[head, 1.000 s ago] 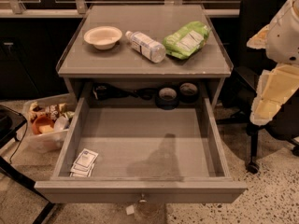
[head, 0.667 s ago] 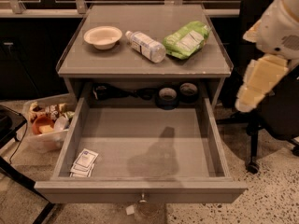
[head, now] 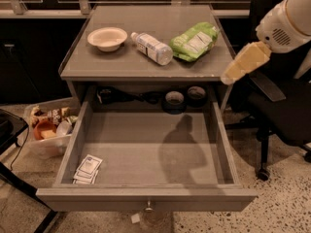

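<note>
Camera view looks down on a grey table (head: 146, 18) with its drawer (head: 146, 197) pulled wide open toward me. The gripper (head: 228, 76) hangs at the table's right edge, just beside the front right corner. It tapers down toward 8 o'clock from the white arm (head: 291, 23), which comes in from 2 o'clock. It holds nothing that I can see, and I cannot tell whether it is set wide or narrow.

Nearest to it is the green bag (head: 194, 41), lying flat on the tabletop near the right edge, apart from the gripper. From the gripper's tip the bag lies toward 10 o'clock. Its long axis runs roughly from 8 to 2 o'clock, so the near right side of the bag faces the tip.

Just beside the bag, at its 9 o'clock, a bottle (head: 153, 47) lies on its side with its axis from 10 to 4 o'clock. Whether the two touch I cannot tell. Farther toward 9 o'clock stands a pale bowl (head: 107, 38), well apart from the gripper.

Down in the drawer, a few packets (head: 87, 169) sit in the front left corner. At the back, under the tabletop, are two tape rolls (head: 174, 100). A bin (head: 48, 130) of odds and ends stands on the floor at the table's 9 o'clock, and a black chair (head: 286, 106) at its 3 o'clock, behind the gripper.
</note>
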Action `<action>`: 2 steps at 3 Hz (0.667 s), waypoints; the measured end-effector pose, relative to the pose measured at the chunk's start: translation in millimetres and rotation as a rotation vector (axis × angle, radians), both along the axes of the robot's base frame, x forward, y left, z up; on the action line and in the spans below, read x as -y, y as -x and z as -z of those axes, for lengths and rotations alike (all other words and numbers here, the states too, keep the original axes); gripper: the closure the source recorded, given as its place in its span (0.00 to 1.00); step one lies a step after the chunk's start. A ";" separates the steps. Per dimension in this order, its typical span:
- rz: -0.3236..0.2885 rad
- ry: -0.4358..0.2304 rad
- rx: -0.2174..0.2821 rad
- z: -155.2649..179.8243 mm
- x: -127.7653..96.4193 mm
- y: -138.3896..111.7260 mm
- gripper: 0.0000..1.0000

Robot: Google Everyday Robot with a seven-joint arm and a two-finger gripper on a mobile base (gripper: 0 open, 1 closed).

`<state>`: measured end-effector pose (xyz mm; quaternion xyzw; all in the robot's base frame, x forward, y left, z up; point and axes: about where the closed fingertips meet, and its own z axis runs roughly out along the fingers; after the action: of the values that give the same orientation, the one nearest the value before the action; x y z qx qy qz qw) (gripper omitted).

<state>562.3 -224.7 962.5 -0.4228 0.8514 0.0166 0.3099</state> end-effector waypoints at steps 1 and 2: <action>0.075 -0.187 0.060 0.8 -0.5 -43.5 0.00; 0.115 -0.348 0.092 0.6 0.4 -78.8 0.00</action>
<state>641.0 -225.1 961.9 -0.3138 0.8433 0.1267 0.4176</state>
